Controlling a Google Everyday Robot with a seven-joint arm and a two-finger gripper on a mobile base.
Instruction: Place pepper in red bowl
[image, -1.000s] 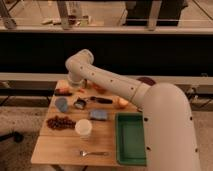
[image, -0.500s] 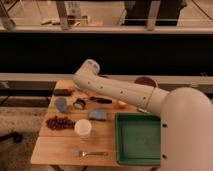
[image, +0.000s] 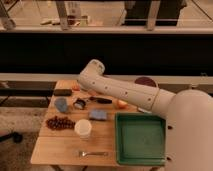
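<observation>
A small orange-to-yellow pepper (image: 121, 103) lies on the wooden table (image: 55, 145), right of middle, just under the lower edge of my arm. A small red-orange round thing at the back left, which moves along with my gripper, is partly hidden by my arm. My white arm reaches from the lower right up to its elbow (image: 93, 70) over the back of the table. My gripper (image: 82, 94) hangs below the elbow, between the red-orange thing and a small black-and-white item (image: 80, 103), about a hand's width left of the pepper.
A green tray (image: 140, 137) fills the front right. A white cup (image: 83, 128), grapes (image: 60, 122), blue sponge (image: 98, 115), grey-blue item (image: 61, 104), dark block (image: 62, 92), black elongated item (image: 102, 100), fork (image: 92, 153) and maroon dish (image: 146, 81) stand around.
My elbow has swung to the right and a little lower over the back of the table. The objects on the table have not moved.
</observation>
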